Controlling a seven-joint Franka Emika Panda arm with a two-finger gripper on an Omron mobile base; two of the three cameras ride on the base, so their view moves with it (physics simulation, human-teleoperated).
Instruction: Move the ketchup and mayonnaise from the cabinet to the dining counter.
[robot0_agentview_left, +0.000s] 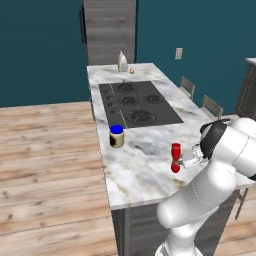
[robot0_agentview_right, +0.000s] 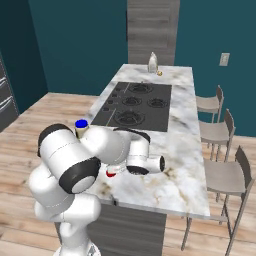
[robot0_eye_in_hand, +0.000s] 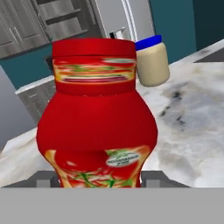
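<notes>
The fingers (robot0_eye_in_hand: 46, 178) hold the ketchup (robot0_agentview_left: 175, 157) tilted over the dining counter (robot0_agentview_left: 150, 170). To its left stands the mayonnaise (robot0_agentview_left: 116, 136). Step in hand: placing the ketchup. Next move calls for setting the ketchup upright on the counter, then release and straight withdrawal.

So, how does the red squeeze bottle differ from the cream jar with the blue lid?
The all-red ketchup squeeze bottle has a narrowed waist and a red cap; the squat cream mayonnaise jar has straight sides and a round blue lid. The bottle is held tilted in the robot's hand, between its fingers; the jar stands free, nearer the black cooktop. The jar is upright on the white-grey marble dining counter and shorter than the bottle.
</notes>
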